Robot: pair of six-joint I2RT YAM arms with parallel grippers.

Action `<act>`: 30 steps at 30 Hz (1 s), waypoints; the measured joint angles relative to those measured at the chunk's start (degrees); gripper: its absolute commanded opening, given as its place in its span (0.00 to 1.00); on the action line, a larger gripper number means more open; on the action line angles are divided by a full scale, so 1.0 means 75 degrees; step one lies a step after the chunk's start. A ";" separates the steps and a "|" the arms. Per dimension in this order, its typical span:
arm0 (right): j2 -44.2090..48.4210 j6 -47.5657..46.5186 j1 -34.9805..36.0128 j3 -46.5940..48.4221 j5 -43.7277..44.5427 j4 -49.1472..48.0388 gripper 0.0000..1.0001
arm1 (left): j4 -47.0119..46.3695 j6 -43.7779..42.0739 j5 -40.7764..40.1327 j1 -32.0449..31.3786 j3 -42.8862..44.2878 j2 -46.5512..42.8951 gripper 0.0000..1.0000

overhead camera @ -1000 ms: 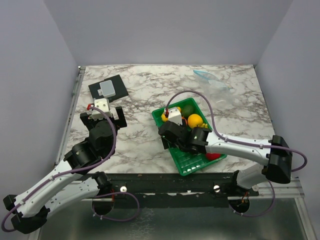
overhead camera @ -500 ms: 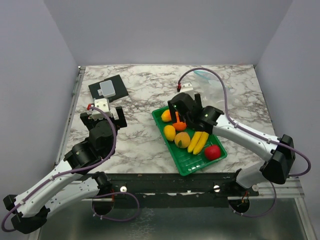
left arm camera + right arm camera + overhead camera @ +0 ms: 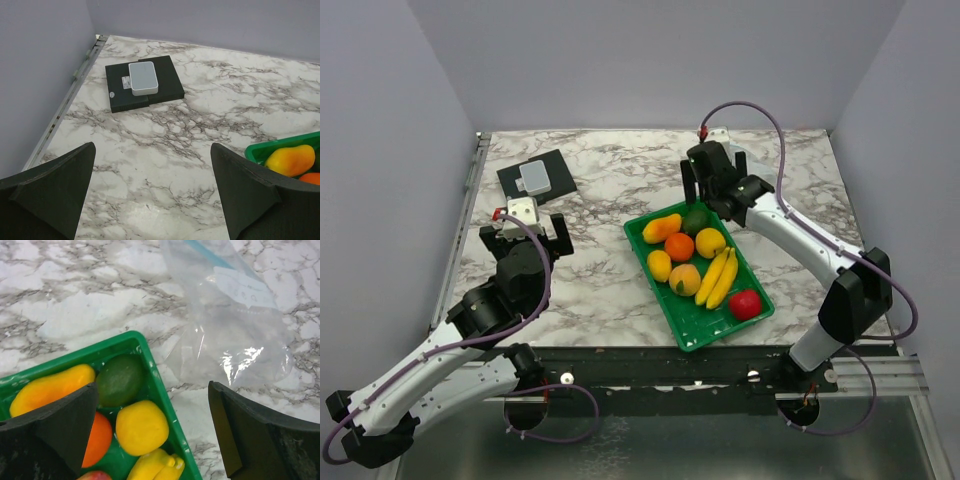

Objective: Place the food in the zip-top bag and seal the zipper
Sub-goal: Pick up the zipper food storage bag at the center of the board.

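Right gripper (image 3: 712,188): spread wide, nothing between the fingers (image 3: 60,425). Hovering above the far end of tray (image 3: 638,240), over the seam between tray and bag (image 3: 230,335). In the wrist view, left finger over the far fruits, right finger over bare table (image 3: 600,190).

Left gripper (image 3: 523,228): spread wide as well, empty. Held over the left part of the table, well apart from tray and bag. Pointed toward black pad (image 3: 165,87) at far left, with grey box (image 3: 143,77) lying on top.

Bag: flat on table just beyond the tray's far right corner. Touching the rim or only just beside it: cannot tell. Clear, crumpled, with a white label patch toward the mouth. Mostly hidden behind the right arm in the top view. Zipper (image 3: 210,255) at the end away from tray; pressed closed or parted: cannot tell.

Food: all visible pieces in tray.
- Far end: mango (image 3: 662,228) at left, green fruit (image 3: 696,218) touching it at right.
- Next row: orange (image 3: 679,246), lemon (image 3: 710,242) beside it.
- Middle: yellow piece (image 3: 660,265) by the left rim, peach (image 3: 685,279) with a green leaf just beside.
- Right side: bananas (image 3: 720,278) lying lengthwise along the rim.
- Near right corner: apple (image 3: 746,304), just apart from the banana tips.

Near end of tray showing bare slats.
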State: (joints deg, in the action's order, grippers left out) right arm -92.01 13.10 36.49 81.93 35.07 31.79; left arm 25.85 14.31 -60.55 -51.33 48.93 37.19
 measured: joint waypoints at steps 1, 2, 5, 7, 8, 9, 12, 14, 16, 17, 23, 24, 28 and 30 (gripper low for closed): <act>-0.0108 -0.0055 -0.0152 0.0079 -0.0006 -0.0052 0.96 | 0.0000 0.0000 0.0015 0.0000 0.0000 -0.0003 0.99; -0.0195 -0.0105 -0.0277 0.0134 -0.0029 -0.0114 0.96 | 0.0000 0.0000 0.0020 0.0000 0.0000 -0.0003 0.99; -0.0428 -0.0198 -0.0688 0.0233 -0.0184 -0.0286 0.95 | 0.0000 0.0000 0.0061 0.0000 0.0000 -0.0003 0.99; -0.0595 -0.0248 -0.0918 0.0315 -0.0227 -0.0364 0.94 | 0.0000 -0.0003 0.0076 0.0000 0.0000 -0.0003 0.99; -0.0673 -0.0280 -0.1023 0.0344 -0.0242 -0.0431 0.93 | 0.0000 -0.0003 0.0079 0.0000 0.0000 -0.0003 0.99; -0.0752 -0.0297 -0.1125 0.0376 -0.0262 -0.0463 0.92 | 0.0000 -0.0003 0.0085 0.0000 0.0000 -0.0003 0.99; -0.0968 -0.0303 -0.1361 0.0460 -0.0373 -0.0568 0.89 | 0.0000 -0.0006 0.0093 0.0000 0.0000 -0.0003 0.99; -0.1128 -0.0300 -0.1475 0.0557 -0.0472 -0.0589 0.88 | 0.0000 -0.0006 0.0096 0.0000 0.0000 -0.0003 0.99; -0.1335 -0.0300 -0.1559 0.0726 -0.0551 -0.0629 0.85 | -0.0003 -0.0009 0.0096 0.0000 0.0000 -0.0003 0.99; -0.1445 -0.0297 -0.1597 0.0828 -0.0580 -0.0635 0.84 | 0.0000 -0.0012 0.0099 0.0000 0.0000 -0.0003 0.99; -0.1842 -0.0300 -0.1766 0.0976 -0.0635 -0.0731 0.78 | 0.0000 -0.0044 0.0099 0.0000 0.0000 0.0000 0.99; -0.1900 -0.0300 -0.1786 0.1000 -0.0632 -0.0729 0.77 | 0.0000 -0.0050 0.0102 0.0000 0.0000 0.0000 0.99; -0.2101 -0.0321 -0.1891 0.1067 -0.0632 -0.0775 0.71 | -0.0006 -0.0055 0.0102 0.0000 -0.0026 0.0009 0.99; -0.2162 -0.0356 -0.1935 0.1067 -0.0629 -0.0822 0.68 | -0.0006 -0.0055 0.0102 0.0000 -0.0041 0.0026 0.99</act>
State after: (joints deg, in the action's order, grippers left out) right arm -108.22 10.44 21.98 89.93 30.35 25.63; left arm 25.80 13.89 -59.79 -51.33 48.62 37.39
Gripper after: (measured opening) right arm 0.724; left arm 0.989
